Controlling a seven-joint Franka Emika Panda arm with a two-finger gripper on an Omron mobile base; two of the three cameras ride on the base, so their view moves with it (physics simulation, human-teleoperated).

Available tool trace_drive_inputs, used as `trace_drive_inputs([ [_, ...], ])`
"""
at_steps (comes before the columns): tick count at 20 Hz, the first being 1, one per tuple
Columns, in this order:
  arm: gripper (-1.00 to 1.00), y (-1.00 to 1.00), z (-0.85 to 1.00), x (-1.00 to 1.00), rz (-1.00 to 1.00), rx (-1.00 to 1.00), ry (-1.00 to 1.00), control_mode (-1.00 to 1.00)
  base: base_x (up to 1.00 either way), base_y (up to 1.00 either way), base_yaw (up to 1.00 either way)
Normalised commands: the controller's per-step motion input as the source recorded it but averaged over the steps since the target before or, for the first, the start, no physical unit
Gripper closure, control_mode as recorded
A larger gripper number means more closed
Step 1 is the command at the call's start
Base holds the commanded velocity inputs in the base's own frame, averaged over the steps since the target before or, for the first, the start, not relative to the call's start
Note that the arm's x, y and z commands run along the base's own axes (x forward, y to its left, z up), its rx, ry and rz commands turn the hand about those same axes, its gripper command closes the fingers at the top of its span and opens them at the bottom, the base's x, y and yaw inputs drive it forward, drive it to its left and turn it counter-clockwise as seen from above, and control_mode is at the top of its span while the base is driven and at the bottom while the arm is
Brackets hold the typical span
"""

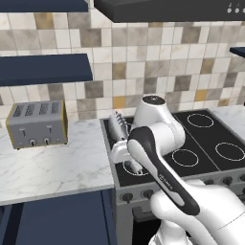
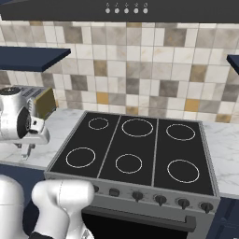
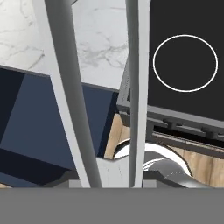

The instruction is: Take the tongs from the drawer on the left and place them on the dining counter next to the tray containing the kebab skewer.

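My gripper (image 3: 111,183) was clenched on the tongs (image 3: 65,87), their two stiff, slick metal arms rising ahead; light, best pinched near the joined end.

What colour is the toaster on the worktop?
Silvery grey with yellowish edges; the toaster on the marble worktop shows best in the left base view.

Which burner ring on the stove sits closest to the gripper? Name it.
The front-left ring on the stove. It is nearest the gripper at the stove's left edge; the other five rings lie further back or right.
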Motion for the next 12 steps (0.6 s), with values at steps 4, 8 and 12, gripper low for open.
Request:
trace_drive_inputs([
  [4,1.00,-0.57,0.52,0.17,-0.02,0.00,0.00,-1.00,0.00,0.00,0.00],
  [8,1.00,-0.54,0.46,0.00,-0.08,0.00,0.00,-1.00,0.00,0.00,0.00],
  [12,1.00,-0.65,0.32,-0.18,-0.17,0.00,-0.09,-1.00,0.00,0.00,0.00],
])
